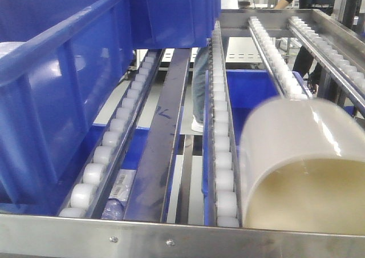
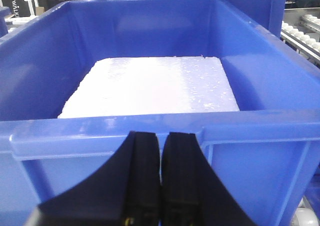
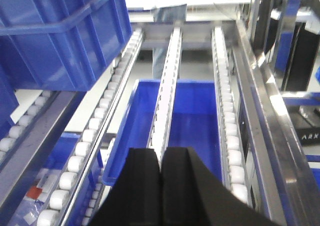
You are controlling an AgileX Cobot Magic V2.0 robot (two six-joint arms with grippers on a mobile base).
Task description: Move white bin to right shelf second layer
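My own arm (image 1: 302,166) fills the lower right of the front view, glossy and cream. It is in front of the roller rails (image 1: 223,155) of the right shelf second layer. No gripper shows in that view. My left gripper (image 2: 161,136) is shut with nothing in it, close to the near rim of a blue crate (image 2: 150,31). My right gripper (image 3: 160,151) is shut and empty above the roller rails (image 3: 167,86); the bin is out of its view.
The blue crate at my left wrist holds a white foam slab (image 2: 150,86). A large blue crate (image 1: 63,92) stands on the left rails. Another blue crate (image 3: 192,121) lies on the level below. A person (image 1: 201,81) stands behind the rack.
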